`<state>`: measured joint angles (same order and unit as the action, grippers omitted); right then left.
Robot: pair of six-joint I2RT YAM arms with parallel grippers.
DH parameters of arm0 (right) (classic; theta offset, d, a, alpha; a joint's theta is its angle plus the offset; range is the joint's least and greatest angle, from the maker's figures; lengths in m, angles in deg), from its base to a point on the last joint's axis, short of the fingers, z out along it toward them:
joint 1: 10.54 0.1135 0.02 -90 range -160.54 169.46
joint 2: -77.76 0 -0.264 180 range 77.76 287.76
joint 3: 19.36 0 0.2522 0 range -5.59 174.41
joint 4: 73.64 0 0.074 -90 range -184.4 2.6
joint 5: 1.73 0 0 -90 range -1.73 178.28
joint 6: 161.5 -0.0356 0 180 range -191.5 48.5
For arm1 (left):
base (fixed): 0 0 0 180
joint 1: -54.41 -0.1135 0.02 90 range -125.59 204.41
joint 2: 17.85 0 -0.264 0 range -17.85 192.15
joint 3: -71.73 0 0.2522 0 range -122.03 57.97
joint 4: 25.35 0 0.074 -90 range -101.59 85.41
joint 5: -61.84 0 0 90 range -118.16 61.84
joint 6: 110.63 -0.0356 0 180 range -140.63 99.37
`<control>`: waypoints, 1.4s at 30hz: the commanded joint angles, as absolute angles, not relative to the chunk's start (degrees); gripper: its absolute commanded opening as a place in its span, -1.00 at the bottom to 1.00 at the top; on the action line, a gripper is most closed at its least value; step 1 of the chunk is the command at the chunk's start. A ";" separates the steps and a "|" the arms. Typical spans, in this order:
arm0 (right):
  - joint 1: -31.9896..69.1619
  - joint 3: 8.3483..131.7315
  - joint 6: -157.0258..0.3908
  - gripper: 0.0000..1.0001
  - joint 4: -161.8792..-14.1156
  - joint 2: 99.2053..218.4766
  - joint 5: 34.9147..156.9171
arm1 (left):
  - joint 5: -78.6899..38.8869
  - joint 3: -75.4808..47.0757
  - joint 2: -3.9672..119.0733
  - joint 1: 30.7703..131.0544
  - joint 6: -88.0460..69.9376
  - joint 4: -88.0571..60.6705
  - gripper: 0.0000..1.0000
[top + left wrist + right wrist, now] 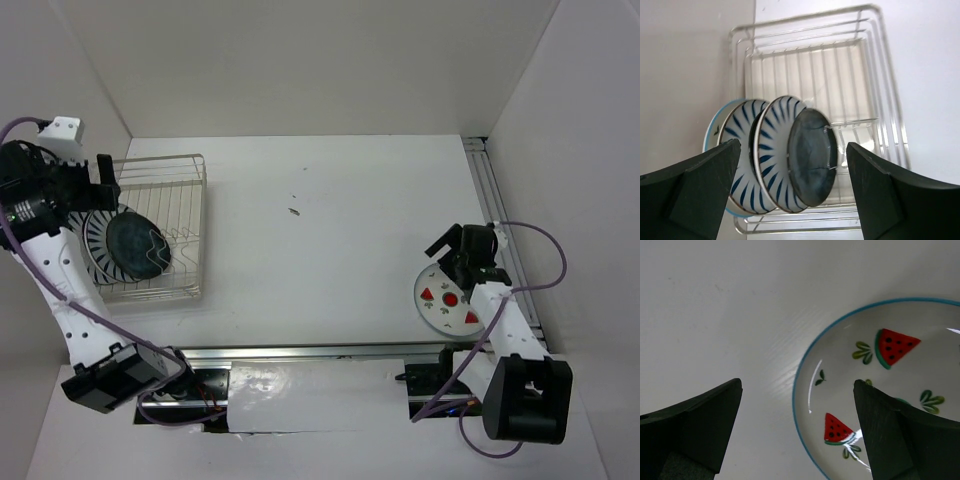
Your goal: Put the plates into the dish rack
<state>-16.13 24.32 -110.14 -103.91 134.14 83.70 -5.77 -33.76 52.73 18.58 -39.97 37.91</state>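
Rack (160, 158) runs near-far, holding two striped plates (771, 150) and one blue plate (812, 160) on edge. Left pincer (794, 150) and right pincer (797, 385) gape empty; one watermelon plate (850, 340) lies flat.

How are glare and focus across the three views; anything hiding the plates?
Top external: even light, faint shadows, sharp. Left wrist: jaws dark and blurred, dish rack washed out at its far end, dark blue plate sharp. Right wrist: white glare streaks on the watermelon plate, prints legible, jaws blurred.

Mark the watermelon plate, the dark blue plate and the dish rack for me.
watermelon plate (845, 375): right wrist view, white inner face
dark blue plate (811, 157): left wrist view, centre of face
dish rack (815, 70): left wrist view, bare floor wires
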 commanded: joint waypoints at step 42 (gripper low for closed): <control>7.01 28.23 -116.23 0.72 -70.53 176.10 95.48 | 2.33 -29.13 45.69 30.15 -37.16 46.15 1.00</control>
